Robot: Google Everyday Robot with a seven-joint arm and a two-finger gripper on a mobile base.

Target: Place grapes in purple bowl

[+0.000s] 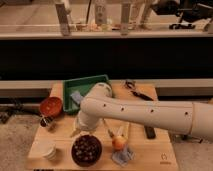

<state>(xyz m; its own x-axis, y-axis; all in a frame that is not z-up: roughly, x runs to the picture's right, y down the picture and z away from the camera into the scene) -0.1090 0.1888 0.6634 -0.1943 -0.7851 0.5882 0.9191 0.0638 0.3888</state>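
Observation:
The grapes (86, 148), a heap of dark reddish berries, lie inside the purple bowl (75, 156) at the front of the wooden table. My white arm reaches in from the right and bends down over the table's middle. The gripper (78, 129) is at the arm's lower end, just behind and above the bowl's back-left rim, and is mostly hidden by the wrist. Nothing can be seen held in it.
An orange-red bowl (51, 106) sits at the left and a white cup (49, 150) at the front left. A green tray (86, 86) is behind the arm. An orange fruit (119, 143) and a grey-blue object (123, 156) lie right of the bowl. Dark tools (136, 91) lie at the back right.

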